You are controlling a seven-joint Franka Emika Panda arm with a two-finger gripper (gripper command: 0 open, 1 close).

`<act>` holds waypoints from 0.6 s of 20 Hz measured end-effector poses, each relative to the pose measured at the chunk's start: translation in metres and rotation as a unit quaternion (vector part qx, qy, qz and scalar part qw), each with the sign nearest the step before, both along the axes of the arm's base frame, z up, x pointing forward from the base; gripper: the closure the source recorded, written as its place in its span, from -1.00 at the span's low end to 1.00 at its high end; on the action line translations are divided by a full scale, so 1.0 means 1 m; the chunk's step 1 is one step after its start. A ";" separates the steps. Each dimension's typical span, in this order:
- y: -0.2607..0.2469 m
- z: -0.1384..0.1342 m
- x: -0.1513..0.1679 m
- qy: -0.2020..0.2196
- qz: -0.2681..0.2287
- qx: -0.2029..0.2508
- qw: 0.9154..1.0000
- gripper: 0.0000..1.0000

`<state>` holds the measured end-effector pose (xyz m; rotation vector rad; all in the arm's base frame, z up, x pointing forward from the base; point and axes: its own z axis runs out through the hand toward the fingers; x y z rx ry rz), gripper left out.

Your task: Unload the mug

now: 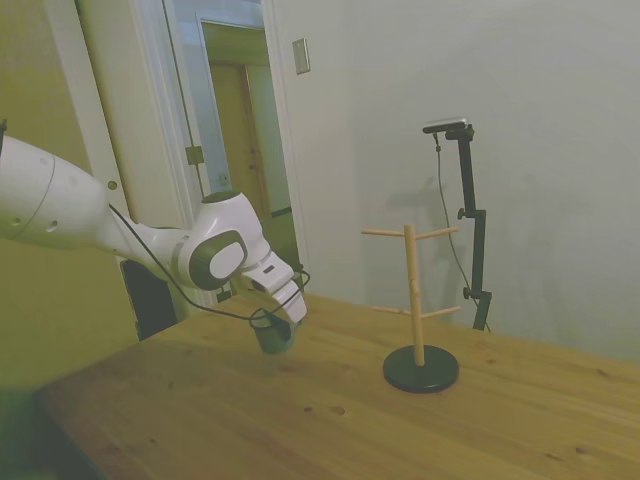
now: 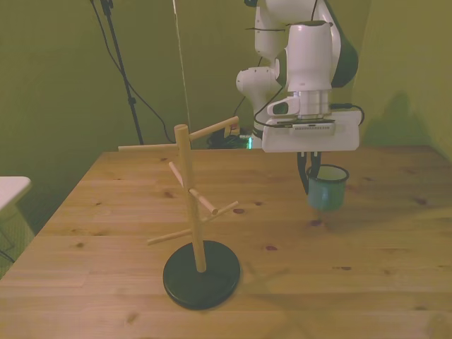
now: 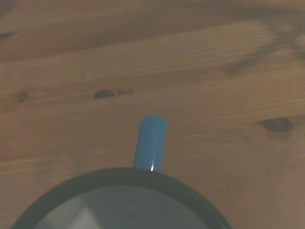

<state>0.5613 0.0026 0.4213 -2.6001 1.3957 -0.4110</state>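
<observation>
The mug (image 2: 328, 192) is light blue with a dark rim and hangs upright from my gripper (image 2: 311, 171), which is shut on its rim. In the side view the mug (image 1: 271, 335) sits low over the wooden table (image 1: 300, 420), well to the left of the rack; I cannot tell whether it touches the wood. The wrist view looks down onto the mug's dark rim (image 3: 124, 177) and its blue loop handle (image 3: 151, 143), with table boards beyond.
A wooden mug rack (image 2: 189, 205) on a round black base (image 2: 201, 282) stands at the front view's left, with bare pegs; it also shows in the side view as the rack (image 1: 412, 300). A white object (image 2: 10, 187) sits beyond the table's left edge.
</observation>
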 end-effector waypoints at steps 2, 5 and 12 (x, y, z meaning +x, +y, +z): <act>-0.003 -0.009 0.000 0.009 -0.003 0.000 1.000 1.00; -0.007 -0.026 0.000 0.025 -0.003 -0.005 1.000 1.00; -0.006 -0.042 0.000 0.042 0.002 -0.015 0.999 1.00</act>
